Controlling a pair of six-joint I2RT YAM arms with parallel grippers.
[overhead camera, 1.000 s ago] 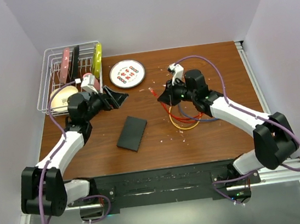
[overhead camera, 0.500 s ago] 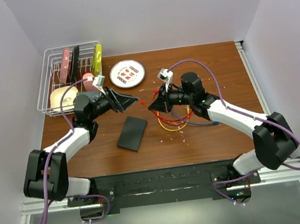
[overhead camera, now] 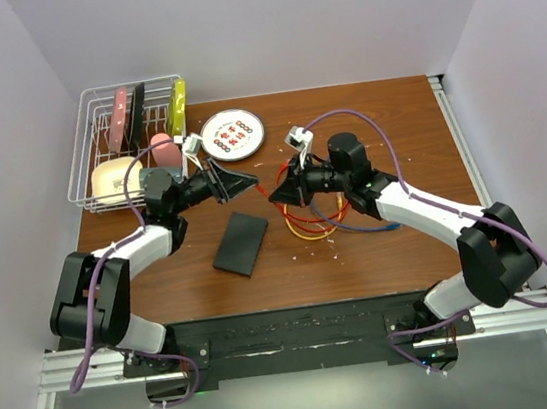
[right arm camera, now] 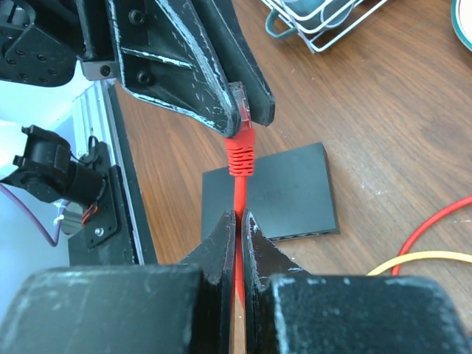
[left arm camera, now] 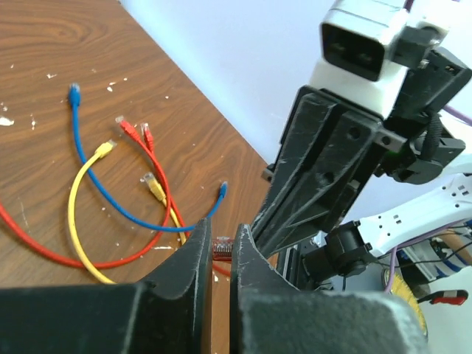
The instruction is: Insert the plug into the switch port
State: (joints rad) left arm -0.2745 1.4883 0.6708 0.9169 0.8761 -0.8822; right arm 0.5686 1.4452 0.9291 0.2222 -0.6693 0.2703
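**Red plug pinched between two arms above the counter**

Red cable (right arm camera: pixel 237 193) runs straight up through the right fingers (right arm camera: pixel 225 237), which are clamped narrow on it just behind the plug (right arm camera: pixel 240 151). That grip keeps the short free end stiff and pointing away from the wrist. The left fingers (right arm camera: pixel 228 118) have closed on the clear tip of the same plug from the opposite side. Both arms therefore hold the one connector in mid-air near the middle of the counter (overhead camera: pixel 361 253). It looks like a handover or a re-grip, probably to get a squarer hold before lining it up.

The switch (overhead camera: pixel 240 244) lies flat on the counter, nearer than the meeting fingers and a little to the left, with nothing touching it. From the right wrist its row of ports shows along the edge turned toward that camera. The plug will likely have to come down low and level to enter one.

Spare yellow (left arm camera: pixel 74 214) and blue (left arm camera: pixel 110 199) cables lie looped on the right side. A plate (overhead camera: pixel 232 134) sits at the back near the middle and a wire rack (overhead camera: pixel 83 174) at the far left, well apart from the switch.
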